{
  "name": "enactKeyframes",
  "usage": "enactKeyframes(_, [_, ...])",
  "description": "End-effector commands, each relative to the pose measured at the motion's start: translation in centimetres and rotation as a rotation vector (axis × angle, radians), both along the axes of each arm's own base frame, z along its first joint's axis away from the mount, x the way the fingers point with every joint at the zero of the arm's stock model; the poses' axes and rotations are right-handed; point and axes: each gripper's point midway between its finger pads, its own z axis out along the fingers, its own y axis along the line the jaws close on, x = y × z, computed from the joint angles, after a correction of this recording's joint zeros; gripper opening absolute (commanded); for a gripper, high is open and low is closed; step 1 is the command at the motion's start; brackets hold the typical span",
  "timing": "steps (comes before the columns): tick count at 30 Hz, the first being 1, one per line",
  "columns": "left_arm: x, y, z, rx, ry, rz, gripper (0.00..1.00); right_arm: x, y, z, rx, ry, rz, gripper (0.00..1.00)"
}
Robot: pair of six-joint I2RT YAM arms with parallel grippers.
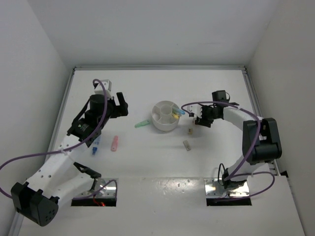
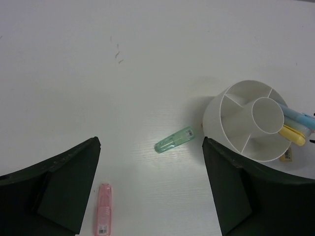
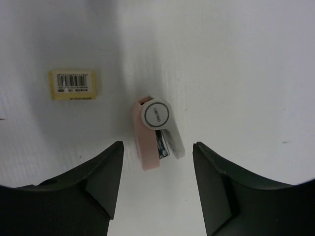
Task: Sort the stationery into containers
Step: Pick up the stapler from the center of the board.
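The round white organiser [image 1: 165,127] stands mid-table and holds a light blue marker [image 2: 295,116] and a yellow marker [image 2: 292,135]. It also shows in the left wrist view [image 2: 216,123]. A green marker [image 1: 141,124] lies just left of it, also in the left wrist view [image 2: 174,139]. A pink marker [image 1: 114,143] and a blue marker [image 1: 94,146] lie further left. My left gripper [image 1: 120,106] is open and empty, above the green and pink markers [image 2: 151,142]. My right gripper [image 1: 198,119] is open right of the organiser, over a pink-and-white block [image 3: 155,132].
A tan block with a barcode [image 3: 73,84] lies beside the pink-and-white block and shows in the top view [image 1: 190,131]. A grey block [image 1: 186,145] lies nearer the front. White walls enclose the table on the left, back and right.
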Motion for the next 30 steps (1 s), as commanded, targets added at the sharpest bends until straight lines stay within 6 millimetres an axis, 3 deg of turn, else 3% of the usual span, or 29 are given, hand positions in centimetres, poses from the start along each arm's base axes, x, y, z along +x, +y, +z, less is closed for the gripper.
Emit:
enactKeyframes(1, [0.0,0.2,0.8,-0.006,-0.032,-0.002,0.91,2.8,1.2,1.6,0.054,-0.105,0.065,0.59])
enactKeyframes(4, [0.0,0.2,0.8,-0.006,-0.032,-0.002,0.91,3.4,1.1,1.1,0.044,-0.074,0.06,0.59])
enactKeyframes(6, [0.0,0.0,0.8,-0.01,-0.03,-0.012,0.91,2.8,1.2,0.0,0.043,-0.005,0.078,0.59])
enactKeyframes(9, [0.1,0.0,1.0,-0.013,-0.039,-0.012,0.91,2.6,1.4,-0.2,0.046,0.022,0.1,0.59])
enactKeyframes(14, [0.1,0.0,1.0,-0.005,-0.04,-0.015,0.91,2.4,1.4,-2.6,0.02,0.079,0.111,0.59])
enactKeyframes(18, [0.1,0.0,1.0,-0.005,-0.04,-0.015,0.91,2.5,1.3,-3.0,0.011,0.095,0.107,0.58])
enactKeyframes(21, [0.1,0.0,1.0,-0.005,-0.04,-0.015,0.91,2.2,1.1,-3.4,0.001,0.113,0.104,0.48])
enactKeyframes(22, [0.1,0.0,1.0,-0.005,-0.04,-0.015,0.91,2.0,1.1,-3.5,0.001,0.122,0.104,0.37])
enactKeyframes(24, [0.1,0.0,1.0,-0.005,-0.04,-0.015,0.91,2.2,0.7,-3.1,0.002,0.11,0.095,0.26])
enactKeyframes(26, [0.1,0.0,1.0,-0.005,-0.04,-0.015,0.91,2.0,0.7,-2.1,0.003,0.085,0.095,0.15])
enactKeyframes(28, [0.1,0.0,1.0,-0.005,-0.04,-0.015,0.91,1.6,0.3,-1.7,0.004,0.073,0.086,0.11])
enactKeyframes(30, [0.1,0.0,1.0,-0.005,-0.04,-0.015,0.91,1.5,0.3,-0.1,0.005,0.035,0.086,0.04])
